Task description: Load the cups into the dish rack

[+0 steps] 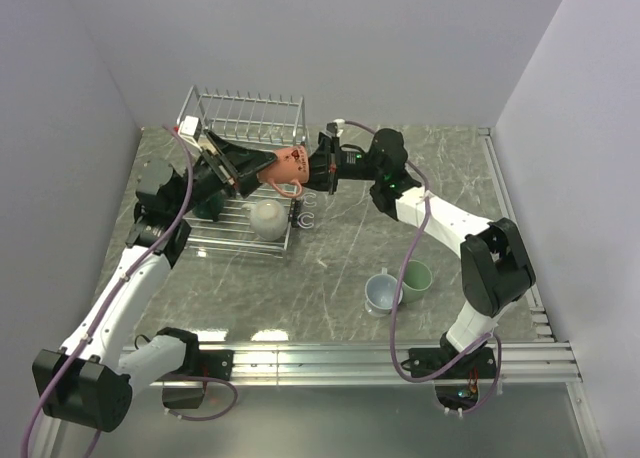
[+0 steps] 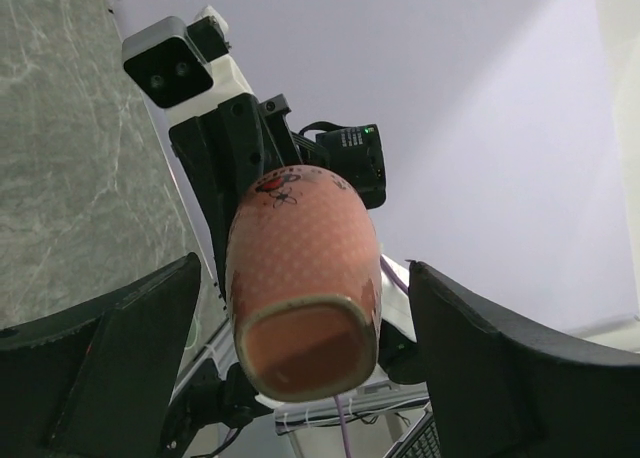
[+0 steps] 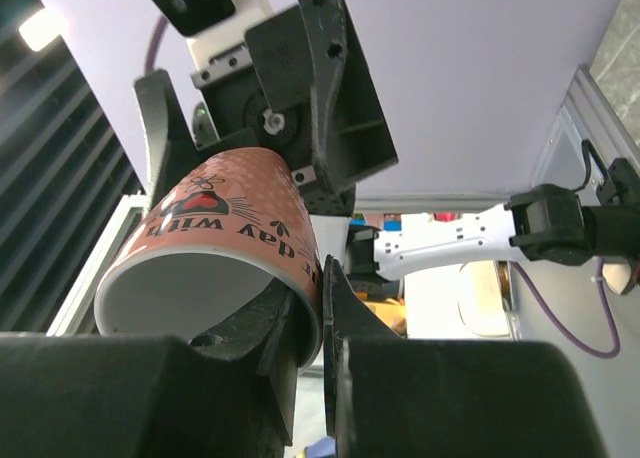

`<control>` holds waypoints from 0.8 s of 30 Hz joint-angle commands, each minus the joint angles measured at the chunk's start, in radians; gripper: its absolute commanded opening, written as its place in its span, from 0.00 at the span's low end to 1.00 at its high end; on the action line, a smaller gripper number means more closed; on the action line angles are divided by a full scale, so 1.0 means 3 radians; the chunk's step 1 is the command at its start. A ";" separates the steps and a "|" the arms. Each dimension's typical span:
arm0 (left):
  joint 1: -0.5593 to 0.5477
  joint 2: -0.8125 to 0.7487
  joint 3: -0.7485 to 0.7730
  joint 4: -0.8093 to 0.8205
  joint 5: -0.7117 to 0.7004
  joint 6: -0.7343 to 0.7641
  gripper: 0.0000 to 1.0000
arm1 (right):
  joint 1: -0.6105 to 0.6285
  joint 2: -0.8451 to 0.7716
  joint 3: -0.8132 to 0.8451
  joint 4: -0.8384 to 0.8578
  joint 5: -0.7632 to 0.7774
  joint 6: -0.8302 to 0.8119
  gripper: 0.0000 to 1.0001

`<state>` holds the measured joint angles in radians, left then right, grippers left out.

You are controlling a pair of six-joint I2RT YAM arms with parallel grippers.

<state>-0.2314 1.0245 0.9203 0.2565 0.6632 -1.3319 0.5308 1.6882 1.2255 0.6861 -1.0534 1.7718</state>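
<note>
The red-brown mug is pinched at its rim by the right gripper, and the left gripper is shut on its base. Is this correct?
Not quite. The left gripper is open, not shut. In the left wrist view its jaws stand apart on either side of the red-brown mug, with a gap on each side of the base. The rest holds: the right gripper does pinch the rim.

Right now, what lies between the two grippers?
The red-brown ceramic mug with white inside: the right gripper pinches its rim, seen in the right wrist view; the left gripper, open, flanks its base in the left wrist view.
</note>
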 commanded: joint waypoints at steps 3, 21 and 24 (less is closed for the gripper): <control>-0.0037 -0.0020 0.0103 0.0055 -0.0140 0.0073 0.78 | 0.0076 -0.0100 0.0011 0.0127 -0.0047 -0.0077 0.00; -0.0037 -0.0280 0.0072 -0.0277 -0.0119 0.0180 0.61 | 0.0077 -0.0028 0.0128 0.0009 0.0096 -0.0148 0.00; -0.0037 -0.0286 0.0056 -0.0236 -0.0089 0.0140 0.69 | 0.0071 -0.0038 0.0093 0.0024 0.0111 -0.0148 0.00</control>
<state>-0.2390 0.9745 0.9257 0.1566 0.6064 -1.2953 0.5587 1.6882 1.2175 0.6586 -1.0576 1.7374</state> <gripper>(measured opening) 0.670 0.150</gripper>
